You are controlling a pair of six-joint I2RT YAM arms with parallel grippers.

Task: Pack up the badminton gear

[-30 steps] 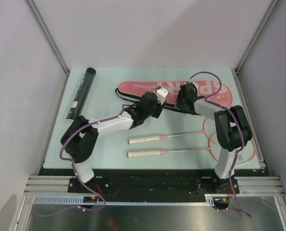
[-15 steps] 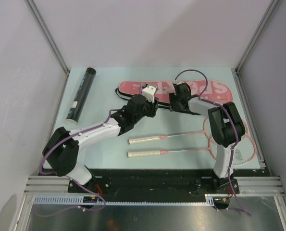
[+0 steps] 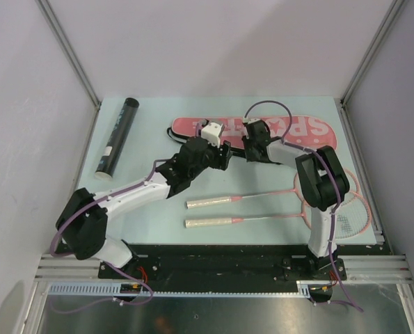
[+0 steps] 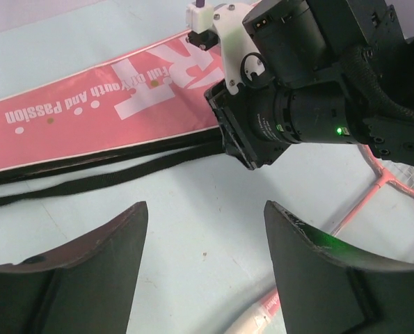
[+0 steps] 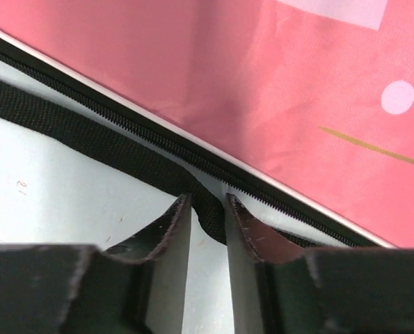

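The pink racket bag [image 3: 290, 128] lies along the back of the table, its black strap [image 3: 236, 152] trailing on its near side. My right gripper [image 5: 207, 209] is shut on that strap [image 5: 88, 132], which bunches between the fingertips just below the bag's zip edge [image 5: 276, 188]. My left gripper [image 4: 205, 240] stands wide open over bare table, close to the left of the right gripper [image 3: 249, 152], with nothing between its fingers. Two pink rackets lie nearer me, white handles [image 3: 210, 202] pointing left, heads [image 3: 342, 209] at the right. A black tube [image 3: 117, 138] lies at the back left.
In the left wrist view the right arm's dark wrist body [image 4: 311, 90] fills the upper right, a racket handle end [image 4: 262, 316] lies low between the fingers, and a racket frame [image 4: 394, 174] shows at the right. Metal posts and walls bound the table.
The right gripper slid left along the bag's near edge and closed on the strap. The left gripper shifted slightly left and opened wider.
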